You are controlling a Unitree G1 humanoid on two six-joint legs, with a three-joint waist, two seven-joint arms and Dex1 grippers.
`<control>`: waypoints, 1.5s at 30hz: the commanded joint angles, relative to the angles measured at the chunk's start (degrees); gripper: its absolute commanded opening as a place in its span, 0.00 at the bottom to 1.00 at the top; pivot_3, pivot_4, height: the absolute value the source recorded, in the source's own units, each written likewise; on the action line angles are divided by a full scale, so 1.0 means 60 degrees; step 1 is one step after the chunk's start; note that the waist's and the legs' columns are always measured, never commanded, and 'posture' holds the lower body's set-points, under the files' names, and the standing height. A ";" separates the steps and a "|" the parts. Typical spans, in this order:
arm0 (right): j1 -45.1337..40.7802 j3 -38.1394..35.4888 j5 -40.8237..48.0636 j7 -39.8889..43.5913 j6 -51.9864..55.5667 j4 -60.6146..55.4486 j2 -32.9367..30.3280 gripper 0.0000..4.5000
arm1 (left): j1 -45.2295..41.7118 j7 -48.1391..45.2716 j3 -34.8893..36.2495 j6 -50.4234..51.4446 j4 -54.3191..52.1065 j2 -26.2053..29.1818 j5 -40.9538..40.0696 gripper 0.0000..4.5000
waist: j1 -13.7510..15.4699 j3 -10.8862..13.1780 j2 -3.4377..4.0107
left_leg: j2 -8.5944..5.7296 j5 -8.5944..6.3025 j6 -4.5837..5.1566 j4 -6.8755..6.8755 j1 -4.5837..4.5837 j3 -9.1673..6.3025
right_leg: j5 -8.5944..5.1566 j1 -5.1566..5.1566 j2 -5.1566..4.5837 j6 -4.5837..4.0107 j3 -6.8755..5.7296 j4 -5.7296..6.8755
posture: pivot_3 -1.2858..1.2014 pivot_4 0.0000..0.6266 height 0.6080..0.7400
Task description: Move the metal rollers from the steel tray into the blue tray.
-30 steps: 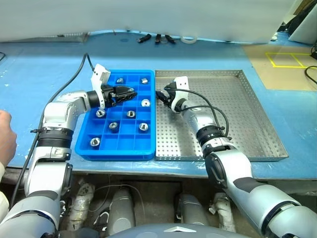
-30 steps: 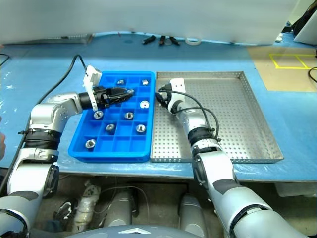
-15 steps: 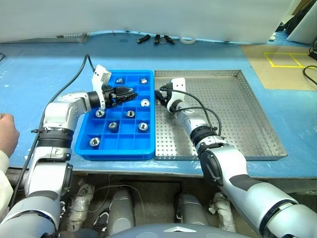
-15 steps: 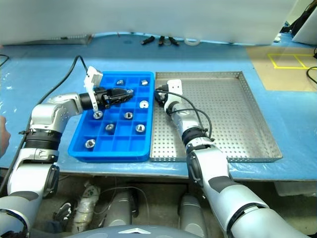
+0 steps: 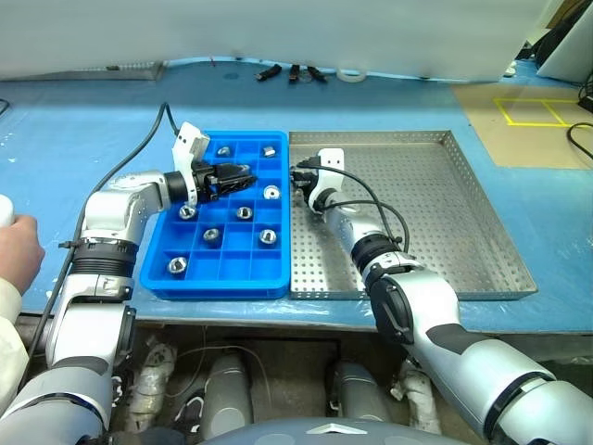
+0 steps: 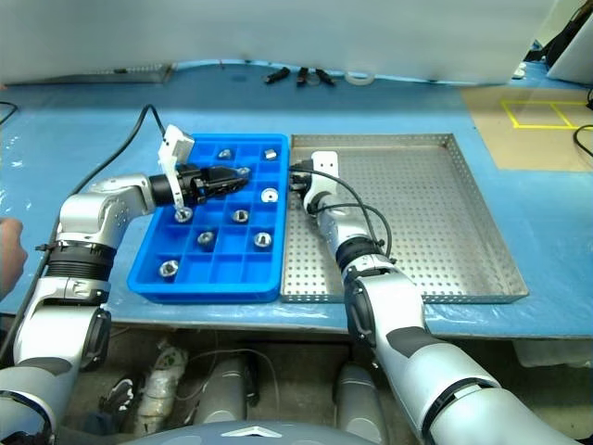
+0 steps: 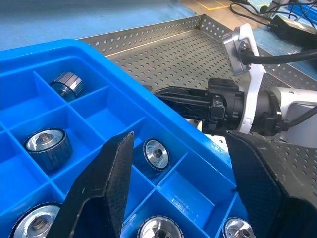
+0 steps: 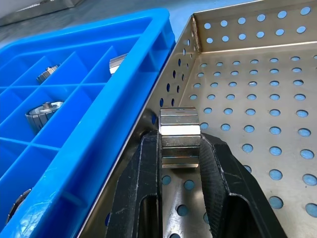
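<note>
Near the steel tray's (image 5: 463, 222) far left corner, close to its left rim, my right gripper (image 8: 179, 148) is shut on a metal roller (image 8: 179, 136), a shiny faceted cylinder clamped between the two black fingers. That gripper (image 5: 298, 174) lies right beside the blue tray (image 5: 185, 278). My left gripper (image 5: 243, 173) hovers open over the blue tray's middle compartments with nothing between its fingers (image 7: 104, 198). Several rollers (image 5: 245, 213) sit in separate compartments of the blue tray.
A person's hand (image 5: 14, 246) rests on the table at the far left. A black cable (image 5: 139, 148) runs from the left arm across the blue table. Small black tools (image 5: 292, 71) lie at the back. Yellow tape marks (image 5: 537, 111) the table on the right.
My right gripper has shut on a roller by the steel tray's left rim. The left gripper has stayed put. The person's hand has come further into view.
</note>
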 commanded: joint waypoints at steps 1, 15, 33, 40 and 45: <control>-0.0035 -0.0034 -0.0038 -0.0095 0.0187 0.0119 -0.0031 0.15 | -0.0292 -0.0029 0.0091 -0.0141 -0.0057 0.0049 0.0018 0.68 | 0.0006 0.0000 0.0000 | 0.0000 0.0000 0.0000 0.0000 0.0000 0.0000 | 0.0000 0.0001 0.0000 0.0000 0.0000 0.0000 | 0.47 0.24 1.00; 0.1912 0.0329 0.0331 -0.0178 0.3177 -0.6518 -0.1039 0.15 | 0.0002 -0.0705 0.0153 0.0432 -0.1004 0.0005 -0.0671 0.68 | 0.0132 0.0004 -0.0004 | -0.0020 0.0001 -0.0001 -0.0005 -0.0027 0.0000 | 0.0004 0.0000 0.0001 0.0007 -0.0011 -0.0020 | 0.46 0.24 1.00; 0.5793 0.0800 0.6190 0.3990 1.0607 -1.6414 -0.4331 0.15 | 0.2147 -0.2501 -0.0065 0.1538 -0.4187 0.1930 -0.1841 0.68 | 0.0265 0.0006 -0.0001 | -0.0004 0.0016 -0.0033 -0.0065 0.0054 0.0005 | -0.0001 0.0024 0.0009 0.0011 0.0021 -0.0035 | 0.47 0.24 1.00; 0.4912 0.2737 0.4793 0.3459 0.9452 -1.4497 -0.3193 0.15 | 0.2949 -0.1898 0.0636 0.1722 -0.4576 0.2389 -0.2059 0.68 | 0.0270 0.0006 -0.0001 | -0.0002 0.0049 -0.0089 -0.0077 0.0081 0.0004 | -0.0002 0.0031 0.0010 0.0009 0.0020 -0.0009 | 0.49 0.24 1.00; 0.4136 0.3193 0.3946 0.3399 0.8379 -1.2796 -0.2271 0.15 | 0.3308 -0.1283 0.1335 0.1642 -0.4424 0.2668 -0.2018 0.68 | 0.0332 0.0005 -0.0002 | -0.0003 0.0056 -0.0101 -0.0081 0.0051 -0.0001 | -0.0002 -0.0001 0.0010 0.0009 0.0016 -0.0005 | 0.52 0.24 1.00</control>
